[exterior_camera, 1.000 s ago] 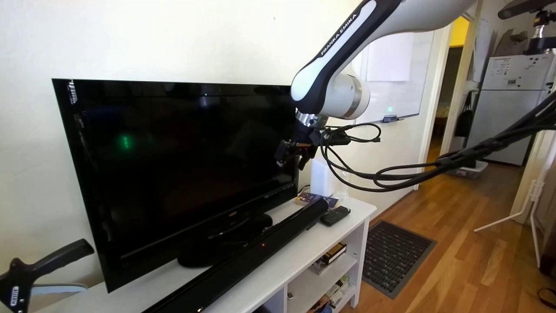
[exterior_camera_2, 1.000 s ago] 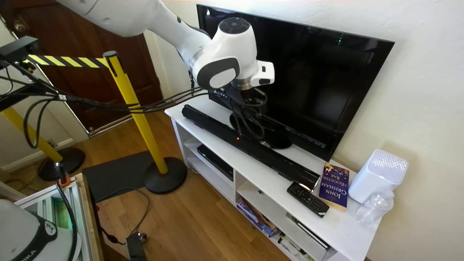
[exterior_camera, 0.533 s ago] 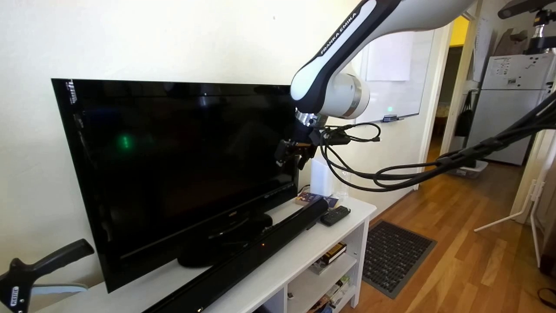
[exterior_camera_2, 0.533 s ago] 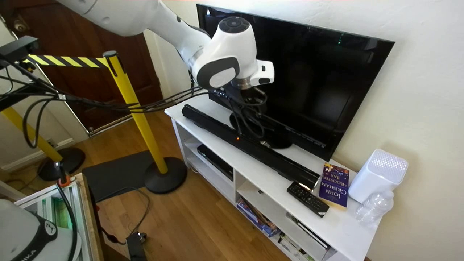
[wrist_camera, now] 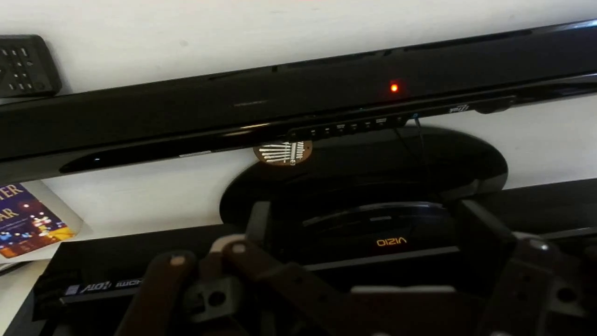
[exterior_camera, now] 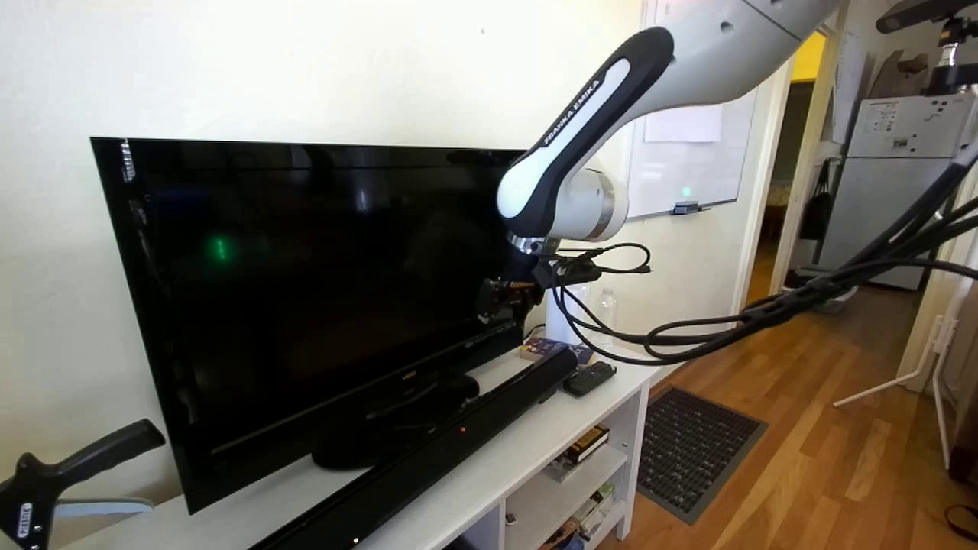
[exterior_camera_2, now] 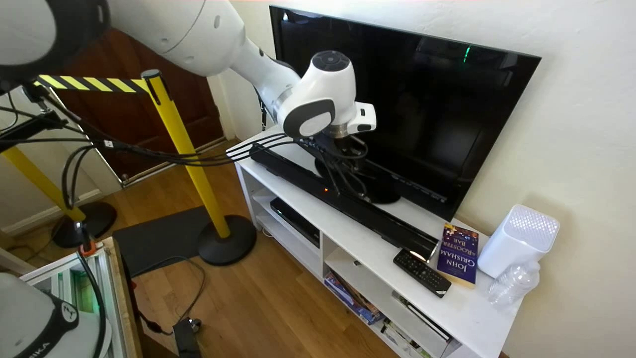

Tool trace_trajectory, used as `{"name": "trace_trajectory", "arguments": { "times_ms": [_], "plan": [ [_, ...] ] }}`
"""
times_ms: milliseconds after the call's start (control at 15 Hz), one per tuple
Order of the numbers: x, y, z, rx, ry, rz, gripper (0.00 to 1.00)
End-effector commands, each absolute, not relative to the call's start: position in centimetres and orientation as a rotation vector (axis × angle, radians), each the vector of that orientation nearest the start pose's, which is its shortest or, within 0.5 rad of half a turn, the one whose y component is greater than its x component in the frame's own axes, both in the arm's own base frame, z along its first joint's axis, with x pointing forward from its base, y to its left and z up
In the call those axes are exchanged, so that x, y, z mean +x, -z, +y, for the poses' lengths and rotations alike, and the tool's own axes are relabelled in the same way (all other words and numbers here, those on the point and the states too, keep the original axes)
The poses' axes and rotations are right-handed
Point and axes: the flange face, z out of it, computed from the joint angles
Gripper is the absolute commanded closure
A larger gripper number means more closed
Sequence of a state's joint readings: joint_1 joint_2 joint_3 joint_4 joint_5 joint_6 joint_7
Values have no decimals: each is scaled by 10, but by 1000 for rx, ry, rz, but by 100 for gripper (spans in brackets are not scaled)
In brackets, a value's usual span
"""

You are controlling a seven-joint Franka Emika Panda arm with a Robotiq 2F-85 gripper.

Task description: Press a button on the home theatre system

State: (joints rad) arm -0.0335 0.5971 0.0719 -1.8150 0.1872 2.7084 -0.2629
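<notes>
The home theatre system is a long, slim black soundbar point(exterior_camera: 451, 451) on the white TV stand, also in an exterior view point(exterior_camera_2: 343, 201) and in the wrist view point(wrist_camera: 186, 100). A small red-orange light point(wrist_camera: 394, 87) glows on its front. The wrist view shows a dark strip with a row of small marks point(wrist_camera: 347, 128) along its TV-facing side; whether these are buttons or ports, I cannot tell. My gripper point(wrist_camera: 366, 214) is open and empty, fingers wide apart. In an exterior view the gripper point(exterior_camera: 506, 302) hangs above the soundbar, close to the TV's front; cables partly cover it in an exterior view point(exterior_camera_2: 350, 154).
The large black TV point(exterior_camera: 321, 290) stands behind the soundbar on an oval base point(wrist_camera: 373, 163). A small thumb piano point(wrist_camera: 282, 154) lies between base and soundbar. A remote point(exterior_camera_2: 422, 273), a book point(exterior_camera_2: 457, 253), a white box point(exterior_camera_2: 519, 238) and a clear bottle point(exterior_camera_2: 514, 283) stand at one end.
My arm and gripper have moved down, nearer to the soundbar and the stand, and the hanging cables have shifted with them. The objects on the stand have not moved.
</notes>
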Motion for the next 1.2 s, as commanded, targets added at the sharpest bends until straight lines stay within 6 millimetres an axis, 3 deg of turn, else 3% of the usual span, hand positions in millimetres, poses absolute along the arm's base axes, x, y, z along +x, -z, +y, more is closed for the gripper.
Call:
{"name": "trace_trajectory", "arguments": {
  "times_ms": [0,67,267,800,867,1133],
  "plan": [
    [709,-216,14,-3003,471,-265,5],
    [715,-210,13,-3005,475,-287,26],
    [730,-193,17,-2981,475,-356,37],
    [753,-150,23,-2940,417,-544,95],
    [754,-145,22,-2941,407,-552,100],
    [758,-127,18,-2929,388,-579,100]
  ]
}}
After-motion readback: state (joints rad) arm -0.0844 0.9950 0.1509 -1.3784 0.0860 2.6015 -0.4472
